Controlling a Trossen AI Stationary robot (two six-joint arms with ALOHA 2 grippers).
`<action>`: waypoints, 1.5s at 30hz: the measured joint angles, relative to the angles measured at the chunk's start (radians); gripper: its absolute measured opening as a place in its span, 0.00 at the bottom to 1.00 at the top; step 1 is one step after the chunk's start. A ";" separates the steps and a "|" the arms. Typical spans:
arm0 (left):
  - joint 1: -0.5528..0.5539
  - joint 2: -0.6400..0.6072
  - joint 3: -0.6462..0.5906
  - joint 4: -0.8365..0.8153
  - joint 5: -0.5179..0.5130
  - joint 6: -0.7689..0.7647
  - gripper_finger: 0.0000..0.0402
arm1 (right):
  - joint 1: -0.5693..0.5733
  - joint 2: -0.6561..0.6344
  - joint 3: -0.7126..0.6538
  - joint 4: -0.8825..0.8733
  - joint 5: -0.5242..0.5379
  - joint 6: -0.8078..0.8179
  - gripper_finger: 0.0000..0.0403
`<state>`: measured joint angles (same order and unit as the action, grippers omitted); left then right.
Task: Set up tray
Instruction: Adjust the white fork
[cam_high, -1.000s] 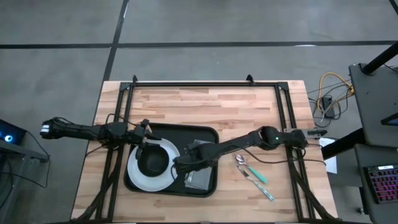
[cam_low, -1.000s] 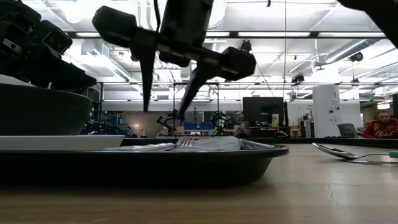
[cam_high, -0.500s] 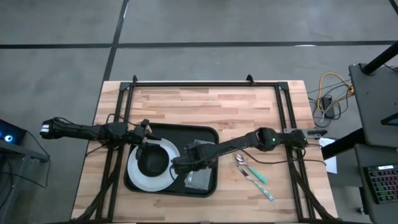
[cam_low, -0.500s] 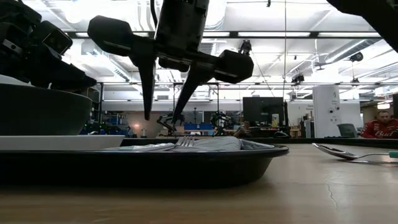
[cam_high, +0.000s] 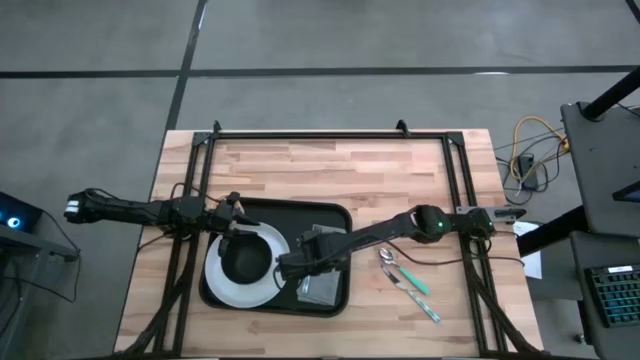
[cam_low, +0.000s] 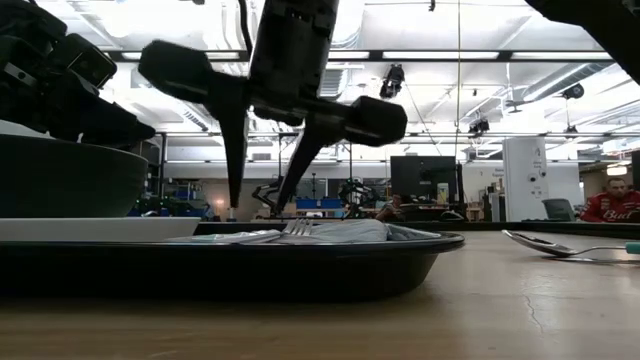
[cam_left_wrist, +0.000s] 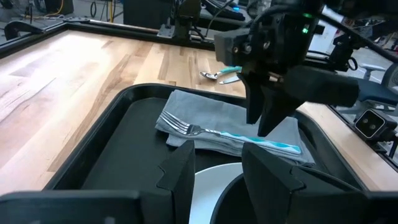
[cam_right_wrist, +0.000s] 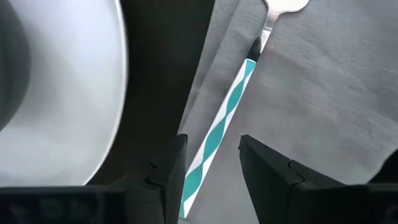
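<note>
The black tray (cam_high: 330, 215) lies on the wooden table. On its left part stands a white plate (cam_high: 215, 285) with a dark bowl (cam_high: 245, 258) on it. On its right part lies a grey napkin (cam_left_wrist: 230, 121). A fork with a teal-and-white striped handle (cam_right_wrist: 230, 106) lies on that napkin. My right gripper (cam_right_wrist: 212, 149) points down over the fork, open, one finger on either side of the handle. In the low view its tips (cam_low: 257, 203) stand above the napkin. My left gripper (cam_left_wrist: 214, 162) waits open at the tray's far left corner, over the plate's edge.
A spoon (cam_high: 388, 258) and other cutlery with a teal handle (cam_high: 416, 284) lie on the wood right of the tray. Black frame rails run along the table's left, far and right sides. Bare wood lies beyond the tray's far rim.
My right gripper has narrowed the gap between its fingertips without shutting, and has sunk a little toward the fork on the napkin. The fork, the napkin and the plate lie as before.
</note>
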<state>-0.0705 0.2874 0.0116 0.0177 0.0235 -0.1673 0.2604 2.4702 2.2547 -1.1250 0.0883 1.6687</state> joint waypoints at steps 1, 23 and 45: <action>0.000 0.000 0.000 0.000 0.000 0.000 0.29 | 0.000 0.000 -0.011 0.009 0.000 0.000 0.34; 0.000 0.000 0.000 0.000 0.000 0.000 0.29 | -0.005 0.000 -0.112 0.095 -0.006 0.013 0.25; 0.000 0.000 0.000 0.000 0.000 0.000 0.29 | 0.004 0.000 -0.058 0.108 0.044 0.071 0.05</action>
<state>-0.0708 0.2874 0.0116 0.0179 0.0232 -0.1673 0.2646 2.4702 2.1968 -1.0169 0.1326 1.7399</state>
